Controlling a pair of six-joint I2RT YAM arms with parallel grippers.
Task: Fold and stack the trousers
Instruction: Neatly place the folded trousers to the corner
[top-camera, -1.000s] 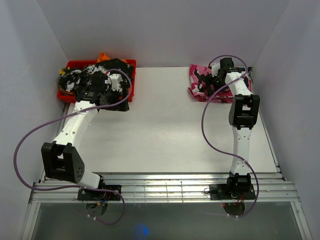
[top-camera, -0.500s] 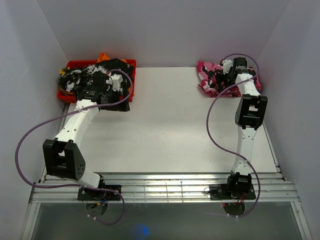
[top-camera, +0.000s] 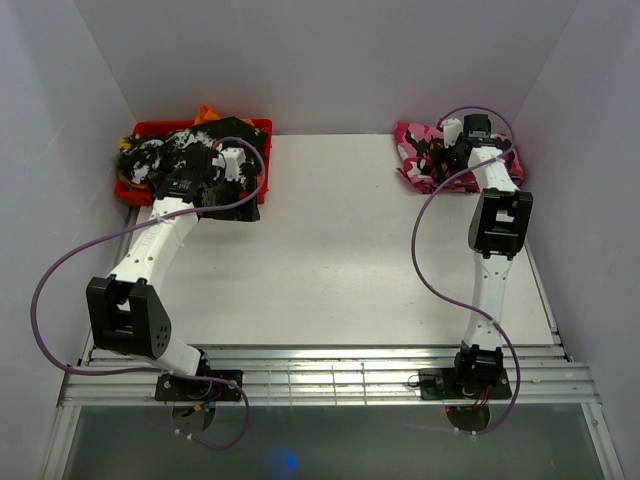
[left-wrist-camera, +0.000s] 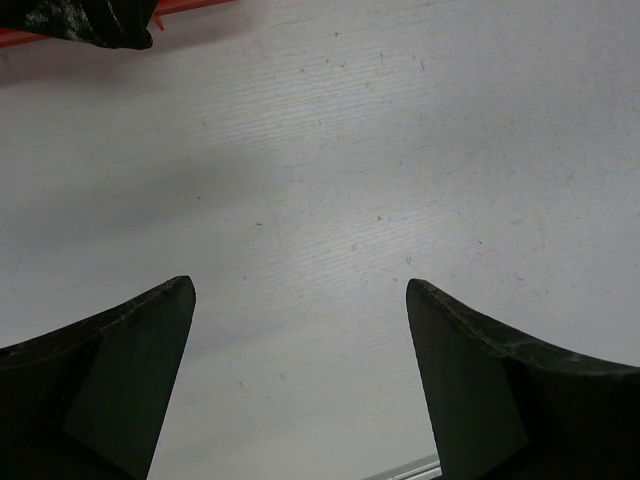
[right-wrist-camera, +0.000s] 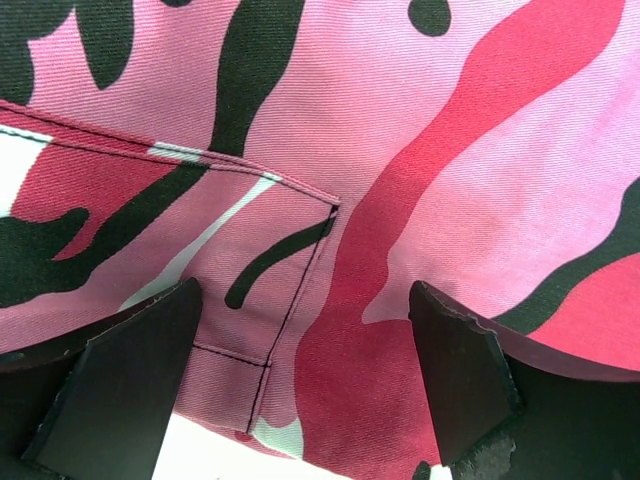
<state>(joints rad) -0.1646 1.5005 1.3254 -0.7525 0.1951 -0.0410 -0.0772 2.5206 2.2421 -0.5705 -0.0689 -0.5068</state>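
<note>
Two sets of jaws stand spread wide. Between the left jaws lies bare white bench (left-wrist-camera: 330, 200). Beyond them, up to the left, a black-and-white mottled garment (left-wrist-camera: 90, 25) hangs over a red bin (top-camera: 160, 126). Close beneath the right jaws, filling the gap between them, lie the pink camouflage trousers (right-wrist-camera: 400, 150), with a stitched pocket seam showing.

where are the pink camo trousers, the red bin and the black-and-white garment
pink camo trousers (top-camera: 410, 150), top external view, left part of cloth
red bin (top-camera: 258, 126), top external view, far rim
black-and-white garment (top-camera: 145, 160), top external view, mottled left part
</note>
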